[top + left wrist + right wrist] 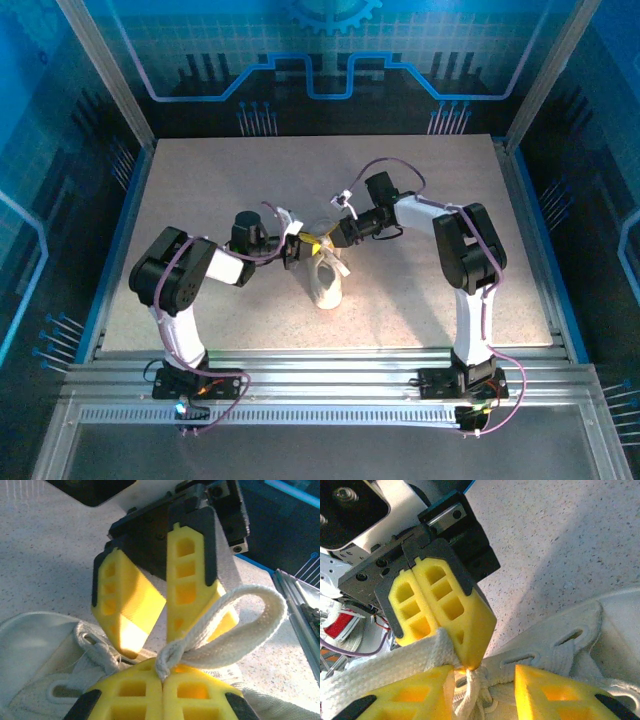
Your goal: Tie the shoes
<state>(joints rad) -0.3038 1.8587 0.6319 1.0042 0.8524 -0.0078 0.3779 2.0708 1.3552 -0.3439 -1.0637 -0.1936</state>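
Squarely, the sneaker (327,285) runs far-to-near, toe pointing farward

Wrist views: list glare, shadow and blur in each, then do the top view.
Left wrist view: glare whitens one finger of the right pincer; the lace loop is sharp. Right wrist view: a diagonal shadow crosses the table. Top view: blue-tinted surround, the sneaker small and pale.

Left hand (300,250), right hand (331,238) and a lace (227,606) loop crowd the shoe (327,285) at centre; the desk (220,180) is bare at top and both sides.
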